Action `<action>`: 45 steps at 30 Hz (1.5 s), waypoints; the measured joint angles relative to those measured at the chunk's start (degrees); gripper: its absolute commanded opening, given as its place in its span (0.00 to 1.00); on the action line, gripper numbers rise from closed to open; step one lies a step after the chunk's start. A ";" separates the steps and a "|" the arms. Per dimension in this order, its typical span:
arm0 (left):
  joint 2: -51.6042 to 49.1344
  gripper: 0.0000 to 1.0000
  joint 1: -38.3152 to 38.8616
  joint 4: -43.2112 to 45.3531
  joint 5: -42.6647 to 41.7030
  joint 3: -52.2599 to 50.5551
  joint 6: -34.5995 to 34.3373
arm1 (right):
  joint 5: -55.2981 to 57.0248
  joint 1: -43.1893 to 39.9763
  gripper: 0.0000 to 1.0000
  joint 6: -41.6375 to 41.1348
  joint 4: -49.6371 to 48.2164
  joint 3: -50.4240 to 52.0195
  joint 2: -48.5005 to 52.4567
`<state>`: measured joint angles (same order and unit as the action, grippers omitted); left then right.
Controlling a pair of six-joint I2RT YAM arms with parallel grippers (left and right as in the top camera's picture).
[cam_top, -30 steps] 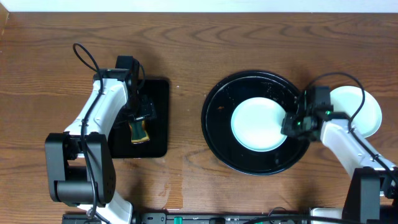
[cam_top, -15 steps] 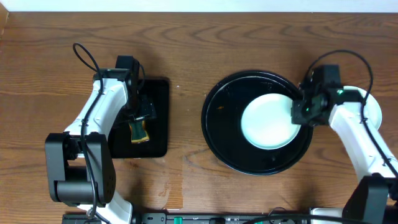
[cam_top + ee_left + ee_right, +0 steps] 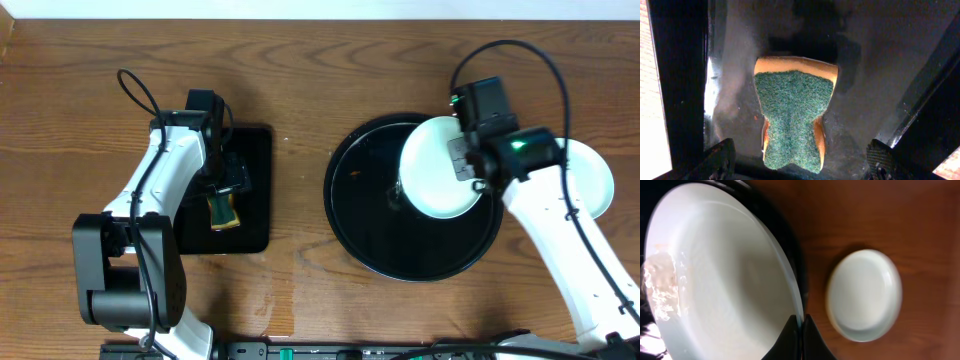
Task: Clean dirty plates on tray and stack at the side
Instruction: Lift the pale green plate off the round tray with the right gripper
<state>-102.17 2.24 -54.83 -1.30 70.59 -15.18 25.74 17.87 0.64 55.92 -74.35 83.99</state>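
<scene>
The pale plate (image 3: 435, 175) hangs tilted over the right side of the round tray (image 3: 355, 225), its rim pinched in your right gripper (image 3: 801, 322), with no other plate on the tray and a second plate (image 3: 595, 185) already on the table (image 3: 300, 60) just beyond, so wiping this one and stacking it look all that's left; your left gripper (image 3: 800, 160) gapes over the sponge (image 3: 792, 115).

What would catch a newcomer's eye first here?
A pale plate, pinched by its rim in the right gripper, is held over the round black tray. Far left, a green-topped sponge lies on a small rectangular tray; another plate sits right of the round tray.
</scene>
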 measured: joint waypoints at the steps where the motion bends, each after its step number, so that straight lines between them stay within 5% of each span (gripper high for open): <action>1: 0.00 0.84 0.00 0.00 -0.02 0.00 0.00 | 3.54 1.90 0.01 0.04 -0.02 0.00 0.00; 6: 0.00 0.84 0.00 0.02 0.00 0.00 0.00 | 18.99 11.43 0.01 0.11 0.09 0.00 -0.02; 14: 0.00 0.84 0.00 0.00 0.00 0.00 0.00 | 27.96 19.45 0.01 0.28 0.20 0.00 -0.02; 45: 0.00 0.84 0.00 0.02 0.00 0.00 0.00 | 34.97 21.33 0.01 0.28 0.39 0.00 -0.02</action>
<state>-102.17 2.24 -54.81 -1.30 70.59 -15.18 60.71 39.20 0.93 56.31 -74.35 83.96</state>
